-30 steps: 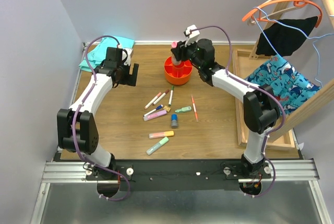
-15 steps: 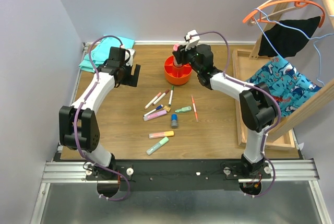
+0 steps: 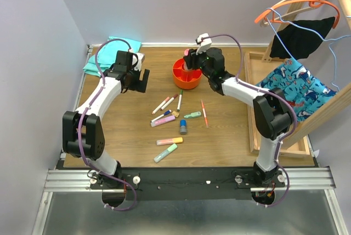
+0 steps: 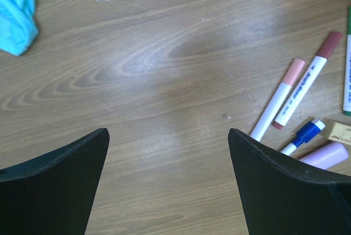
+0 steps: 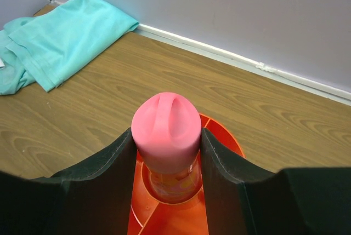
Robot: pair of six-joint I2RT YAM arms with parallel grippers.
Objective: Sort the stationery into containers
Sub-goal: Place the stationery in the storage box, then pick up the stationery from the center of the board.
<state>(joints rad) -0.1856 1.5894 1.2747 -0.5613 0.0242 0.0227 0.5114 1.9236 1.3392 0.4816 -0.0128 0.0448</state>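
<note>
Right gripper (image 5: pixel 167 136) clamped on upright pink highlighter (image 5: pixel 166 122), base in organiser (image 5: pixel 227 135) centre well; left gripper (image 4: pixel 167 136) apart, nearer markers (image 4: pixel 304 84) beside organiser.

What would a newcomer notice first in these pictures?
The pink-topped piece clamped in the right jaws, standing in the orange-red organiser at the far middle of the table. Then the pens and highlighters scattered mid-table, and the teal cloth in the far left corner.

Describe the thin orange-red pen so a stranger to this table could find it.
Start at the round orange organiser near the table's far edge. Toward the near edge, right of the scattered markers, lies the thin orange-red pen, alone and slimmer than its neighbours.
</note>
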